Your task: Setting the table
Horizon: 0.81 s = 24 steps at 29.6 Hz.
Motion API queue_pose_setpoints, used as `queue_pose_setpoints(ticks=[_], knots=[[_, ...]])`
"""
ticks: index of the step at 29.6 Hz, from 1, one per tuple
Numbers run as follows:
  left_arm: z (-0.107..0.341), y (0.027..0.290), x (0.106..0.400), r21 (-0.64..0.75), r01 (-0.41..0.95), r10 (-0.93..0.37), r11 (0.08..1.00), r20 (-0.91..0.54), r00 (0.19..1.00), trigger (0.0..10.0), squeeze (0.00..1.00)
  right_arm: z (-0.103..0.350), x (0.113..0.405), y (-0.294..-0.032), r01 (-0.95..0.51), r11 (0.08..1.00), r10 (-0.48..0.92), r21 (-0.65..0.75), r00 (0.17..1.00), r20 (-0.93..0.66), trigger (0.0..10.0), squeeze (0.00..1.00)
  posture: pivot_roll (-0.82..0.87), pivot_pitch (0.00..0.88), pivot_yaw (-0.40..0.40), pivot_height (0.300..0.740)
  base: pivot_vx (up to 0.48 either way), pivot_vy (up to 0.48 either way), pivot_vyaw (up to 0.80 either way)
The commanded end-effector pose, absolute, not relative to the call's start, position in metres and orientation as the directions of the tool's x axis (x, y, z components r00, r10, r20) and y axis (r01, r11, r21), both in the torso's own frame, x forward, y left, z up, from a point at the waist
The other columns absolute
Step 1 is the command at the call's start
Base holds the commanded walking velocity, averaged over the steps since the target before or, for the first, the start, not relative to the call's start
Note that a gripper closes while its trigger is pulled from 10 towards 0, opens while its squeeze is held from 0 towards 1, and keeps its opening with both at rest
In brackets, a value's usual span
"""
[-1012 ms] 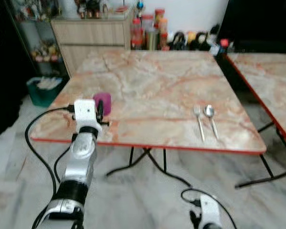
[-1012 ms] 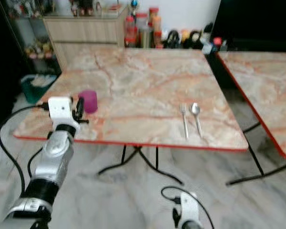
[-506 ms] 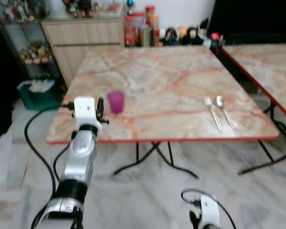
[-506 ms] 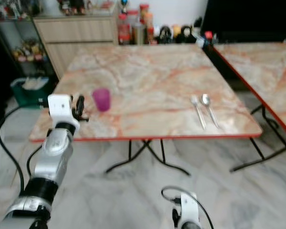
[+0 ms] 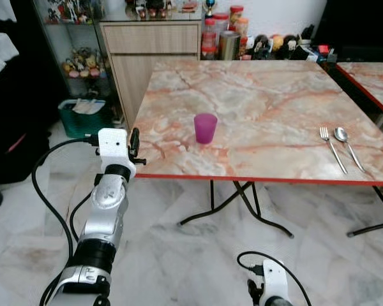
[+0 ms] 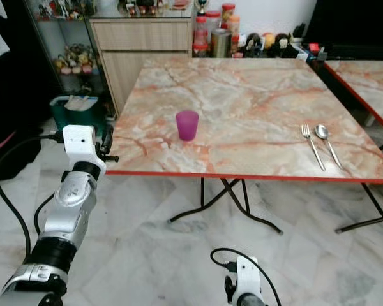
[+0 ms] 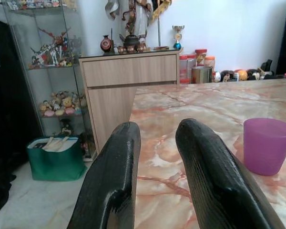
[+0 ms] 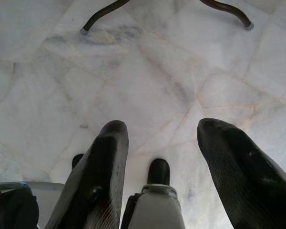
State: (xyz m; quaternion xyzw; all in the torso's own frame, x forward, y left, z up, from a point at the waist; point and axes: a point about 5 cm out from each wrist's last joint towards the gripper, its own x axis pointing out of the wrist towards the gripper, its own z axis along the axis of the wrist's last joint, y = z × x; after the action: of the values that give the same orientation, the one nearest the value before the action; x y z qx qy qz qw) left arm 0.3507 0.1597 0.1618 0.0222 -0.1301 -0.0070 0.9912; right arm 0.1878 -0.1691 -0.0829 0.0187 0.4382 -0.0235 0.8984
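Note:
A purple cup (image 5: pixel 205 127) stands upright on the marble table (image 5: pixel 262 95), near its front left part. A fork (image 5: pixel 330 148) and a spoon (image 5: pixel 348 145) lie side by side near the table's front right. My left gripper (image 5: pixel 134 143) is raised just off the table's front left corner, well above the top, open and holding nothing. In the left wrist view the left gripper (image 7: pixel 158 128) points across the table, and the cup (image 7: pixel 268 145) sits off to one side of its fingers (image 7: pixel 114 181). My right gripper (image 8: pixel 163 125) hangs low over the floor, open.
A wooden cabinet (image 5: pixel 150 38) and jars (image 5: pixel 230 38) stand behind the table. A green bin (image 5: pixel 86 115) sits on the floor at the left by a glass shelf (image 5: pixel 70 57). A second table (image 5: pixel 370 73) is at the right. Black folding legs (image 5: pixel 242 204) spread under the table.
The camera has backed away and shifted left, so the table sits further right and the picture is sharper. My left gripper, close beside the cup before, now stands well clear of it.

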Motion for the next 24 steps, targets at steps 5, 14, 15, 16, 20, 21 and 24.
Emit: queue_pose_setpoints(ticks=[5, 14, 15, 16, 20, 21, 24], knots=[[0.1665, 0.1592, 0.3509, 0.055, 0.024, -0.038, 0.998, 0.269, 0.962, 10.0, 0.0, -0.0818, 0.1899, -0.1691, 0.063, 0.998, -0.028, 0.014, 0.621, -0.783, 10.0, 0.0, 0.03, 0.0, 0.021, 0.74, 0.21, 0.0, 0.0], [0.1651, 0.1566, 0.3513, 0.066, 0.037, -0.053, 0.997, 0.26, 0.964, 10.0, 0.0, -0.0818, 0.1895, -0.1694, 0.078, 0.997, -0.035, 0.018, 0.625, -0.78, 10.0, 0.0, 0.03, 0.0, 0.027, 0.74, 0.301, 0.0, 0.0], [0.1649, 0.1564, 0.3512, 0.066, 0.038, -0.054, 0.997, 0.259, 0.964, 10.0, 0.0, -0.0818, 0.1894, -0.1695, 0.079, 0.997, -0.035, 0.018, 0.625, -0.78, 10.0, 0.0, 0.03, 0.0, 0.027, 0.74, 0.311, 0.0, 0.0], [0.1648, 0.1564, 0.3512, 0.066, 0.038, -0.054, 0.997, 0.259, 0.964, 10.0, 0.0, -0.0818, 0.1894, -0.1695, 0.079, 0.997, -0.035, 0.018, 0.625, -0.78, 10.0, 0.0, 0.03, 0.0, 0.027, 0.74, 0.311, 0.0, 0.0], [0.1643, 0.1547, 0.3509, 0.065, 0.044, -0.059, 0.997, 0.257, 0.965, 10.0, 0.0, -0.0823, 0.1884, -0.1702, 0.092, 0.995, -0.034, 0.03, 0.623, -0.781, 10.0, 0.0, 0.02, 0.0, 0.029, 0.74, 0.308, 0.0, 0.0], [0.1643, 0.1543, 0.3508, 0.065, 0.045, -0.06, 0.997, 0.257, 0.965, 10.0, 0.0, -0.0823, 0.1883, -0.1704, 0.095, 0.995, -0.035, 0.032, 0.623, -0.781, 10.0, 0.0, 0.02, 0.0, 0.027, 0.74, 0.307, 0.0, 0.0], [0.1642, 0.1536, 0.3506, 0.065, 0.047, -0.063, 0.997, 0.257, 0.964, 10.0, 0.0, -0.0826, 0.1877, -0.1707, 0.1, 0.994, -0.036, 0.033, 0.621, -0.783, 10.0, 0.0, 0.02, 0.0, 0.027, 0.74, 0.307, 0.0, -0.28]])
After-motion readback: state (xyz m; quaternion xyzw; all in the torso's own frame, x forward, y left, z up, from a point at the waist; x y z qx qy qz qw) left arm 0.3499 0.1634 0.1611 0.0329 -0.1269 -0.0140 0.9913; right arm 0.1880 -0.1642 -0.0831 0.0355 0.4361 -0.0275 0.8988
